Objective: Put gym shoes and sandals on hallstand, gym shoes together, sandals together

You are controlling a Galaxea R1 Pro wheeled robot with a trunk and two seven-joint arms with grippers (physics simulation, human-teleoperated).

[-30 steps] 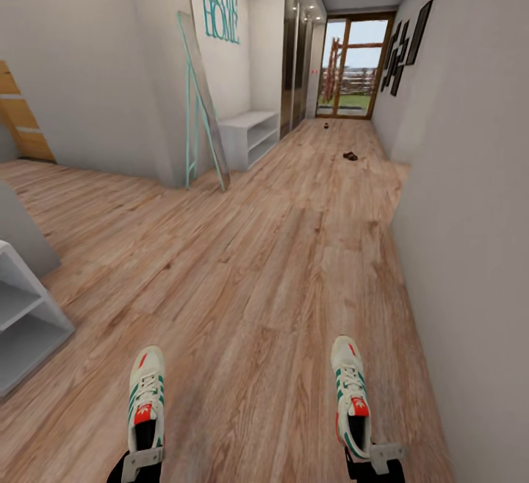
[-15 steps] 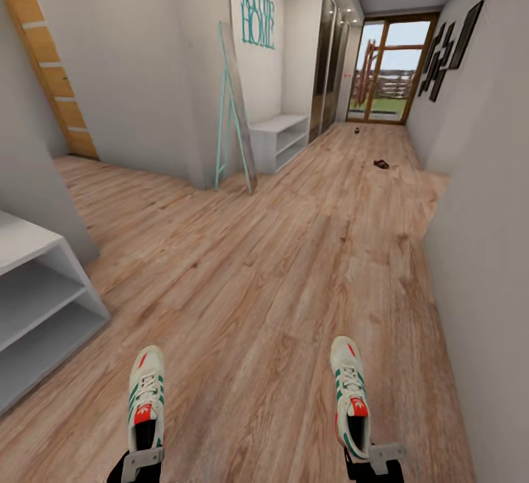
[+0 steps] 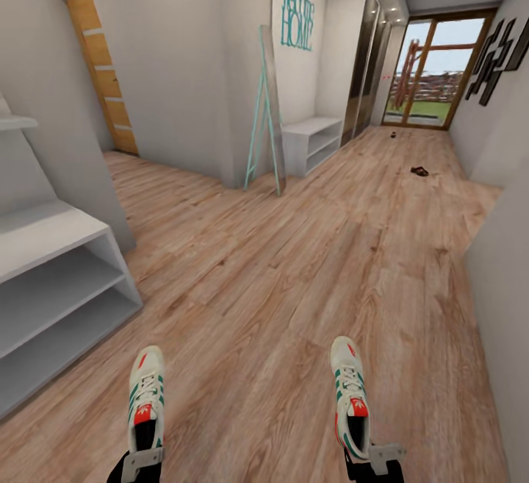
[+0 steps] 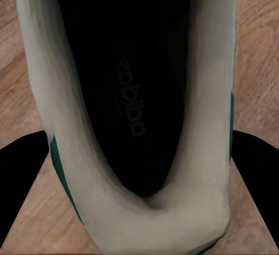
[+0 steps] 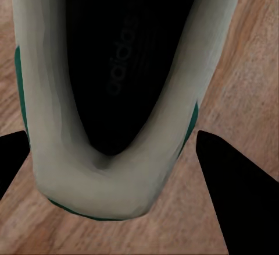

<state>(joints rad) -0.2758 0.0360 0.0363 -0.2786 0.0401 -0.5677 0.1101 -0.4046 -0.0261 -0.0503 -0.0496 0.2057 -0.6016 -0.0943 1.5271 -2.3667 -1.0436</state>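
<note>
Two cream-white gym shoes with green stripes hang above the corridor floor [image 3: 279,277], toes pointing forward. My left gripper [image 3: 142,461] is shut on the heel of the left gym shoe [image 3: 145,401]. My right gripper [image 3: 373,458] is shut on the heel of the right gym shoe [image 3: 348,395]. Each wrist view looks into a shoe's dark opening [image 4: 136,86] [image 5: 125,63], with black fingers [image 4: 20,176] [image 5: 232,191] at the sides. The hallstand [image 3: 51,270], with two open tiers, stands at the left. Two dark sandals [image 3: 419,171] [image 3: 393,134] lie far down the corridor.
A plain white low bench [image 3: 312,141] stands against the left wall beyond a leaning teal-framed mirror [image 3: 268,112]. A wooden door [image 3: 103,71] is at the left, a glass door [image 3: 433,79] at the corridor's end. The right wall [image 3: 507,262] runs close by.
The whole view has swung left, so the camera has turned: the hallstand now shows far more at the left. Both gym shoes stay held in the same place.
</note>
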